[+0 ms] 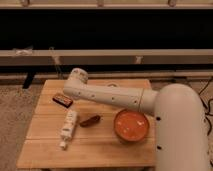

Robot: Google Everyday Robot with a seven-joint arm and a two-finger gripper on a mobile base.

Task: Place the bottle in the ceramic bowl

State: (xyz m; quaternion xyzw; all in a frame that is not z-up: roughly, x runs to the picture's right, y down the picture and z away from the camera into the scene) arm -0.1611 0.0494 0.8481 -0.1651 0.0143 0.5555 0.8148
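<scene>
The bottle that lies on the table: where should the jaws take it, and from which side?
Take the bottle probably at mid-body, from above, jaws across its width: it lies flat, slim, cap end toward the front of the table. The gripper sits over the table's back left.

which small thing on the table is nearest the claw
The flat dark bar, at back left close by the claw; the white bottle and dark red chili-shaped thing lie farther forward.

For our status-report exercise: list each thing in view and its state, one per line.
bottle: lying on its side on the table, outside the ceramic bowl.
ceramic bowl: upright, empty.
chili-shaped thing: lying beside the bottle.
dark bar: flat on the table.
gripper: at the arm's end, above the table's far left.
</scene>
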